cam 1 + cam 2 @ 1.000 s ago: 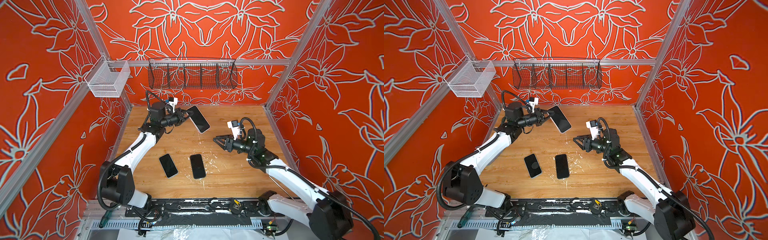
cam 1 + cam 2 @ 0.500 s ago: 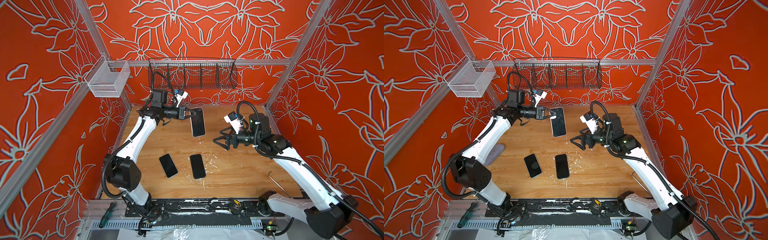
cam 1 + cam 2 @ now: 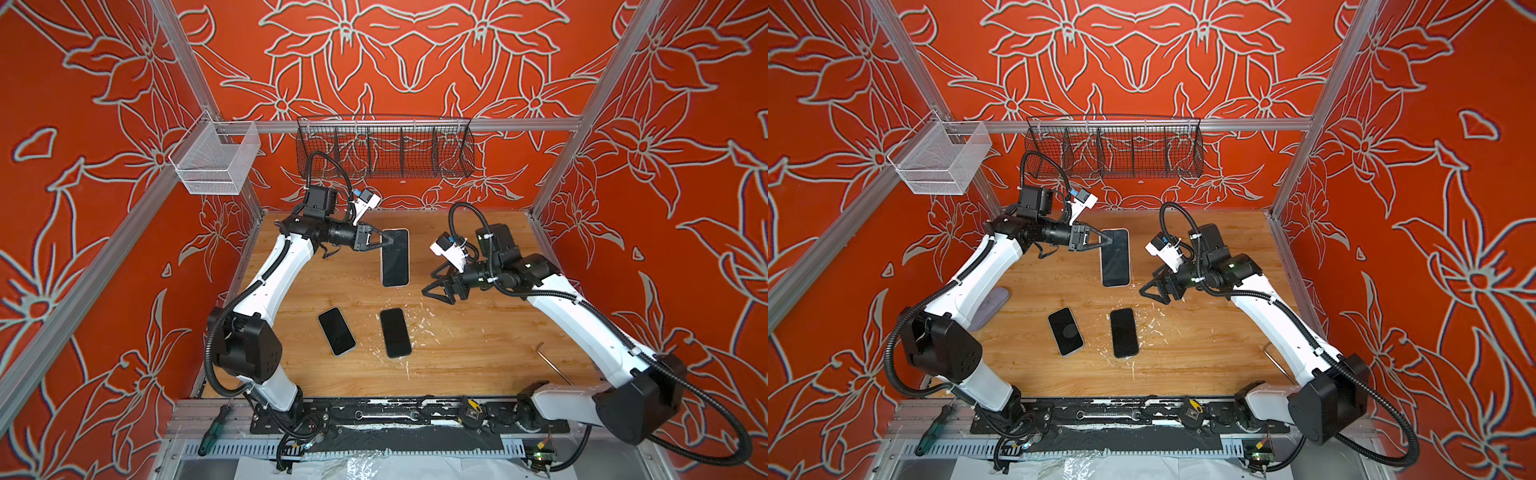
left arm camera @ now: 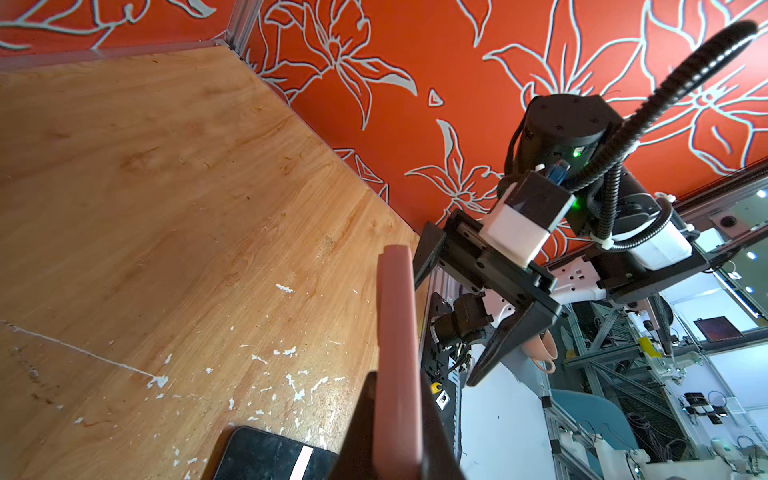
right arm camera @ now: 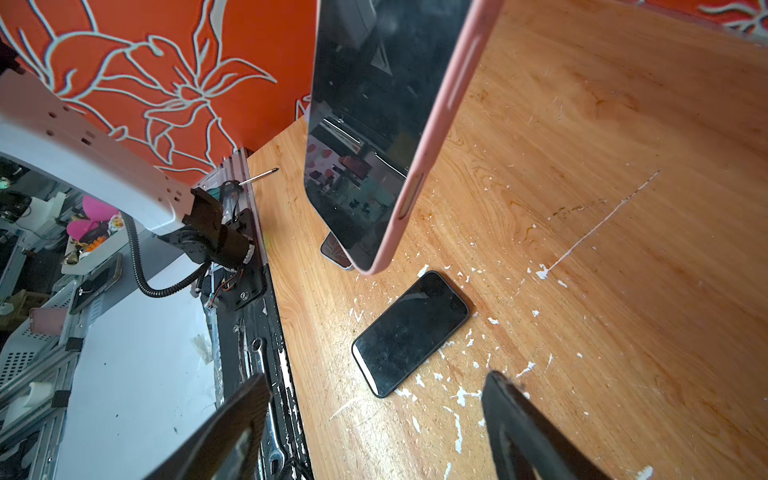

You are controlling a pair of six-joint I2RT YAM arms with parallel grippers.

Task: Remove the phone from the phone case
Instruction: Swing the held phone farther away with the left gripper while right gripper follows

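Observation:
A phone [image 3: 395, 259] with a dark screen, in a pink phone case [image 5: 437, 124], hangs above the wooden table in both top views. My left gripper [image 3: 390, 242] is shut on its far end, one finger on each face; the case's pink edge [image 4: 397, 332] runs between the fingers in the left wrist view. My right gripper [image 3: 436, 287] stands open just right of the phone's near end, apart from it. In the right wrist view the screen [image 5: 374, 124] looms ahead of the right gripper [image 5: 374, 428], with nothing between the fingers.
Two bare dark phones [image 3: 336, 331] [image 3: 395, 332] lie flat on the table's near middle. A greyish case [image 3: 990, 307] lies under the left arm. A hex key [image 3: 550, 363] rests near the right arm. A black wire basket [image 3: 384, 147] and a white one [image 3: 216, 160] hang at the back.
The left arm has lifted the cased phone and turned it lengthwise towards the middle. The right arm has risen and come nearer the phone, with its jaws spread wider.

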